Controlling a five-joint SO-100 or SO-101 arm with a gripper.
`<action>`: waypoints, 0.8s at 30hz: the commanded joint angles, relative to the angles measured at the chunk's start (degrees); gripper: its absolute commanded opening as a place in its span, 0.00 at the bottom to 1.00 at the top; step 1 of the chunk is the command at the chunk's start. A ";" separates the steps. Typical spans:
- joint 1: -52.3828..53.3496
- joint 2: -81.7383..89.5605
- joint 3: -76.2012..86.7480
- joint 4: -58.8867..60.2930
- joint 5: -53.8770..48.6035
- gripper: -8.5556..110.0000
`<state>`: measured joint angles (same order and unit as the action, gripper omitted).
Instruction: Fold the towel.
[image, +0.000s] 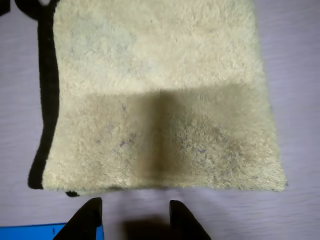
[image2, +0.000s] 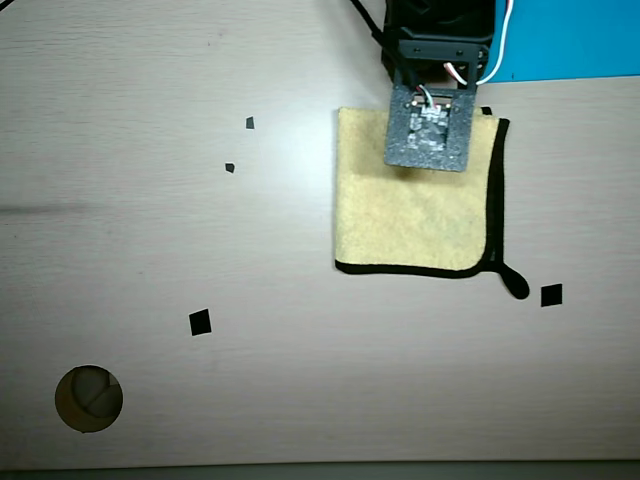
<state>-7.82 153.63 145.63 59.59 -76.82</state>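
Note:
A pale yellow towel (image: 160, 100) with black trim lies flat on the table. In the overhead view the towel (image2: 410, 215) is roughly square, with the trim along its right and bottom edges and a black loop (image2: 512, 282) at the lower right corner. In the wrist view my gripper (image: 135, 201) is open and empty. Its two dark fingers (image: 90, 217) sit just off the towel's near edge, and their shadow falls on the cloth. In the overhead view the arm's wrist (image2: 428, 125) hangs over the towel's top edge and hides the fingers.
A blue sheet (image2: 570, 40) lies at the top right beside the arm base and also shows in the wrist view (image: 30, 232). Small black tape marks (image2: 200, 322) (image2: 551, 295) dot the light wood table. A round hole (image2: 88, 398) is at the lower left.

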 joint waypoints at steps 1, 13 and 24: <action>-0.35 -0.26 -8.35 3.52 4.48 0.19; 9.93 -3.60 -5.01 -2.37 21.97 0.08; 17.31 -3.96 -1.85 -7.21 23.47 0.09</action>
<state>7.82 149.77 144.32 54.05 -53.35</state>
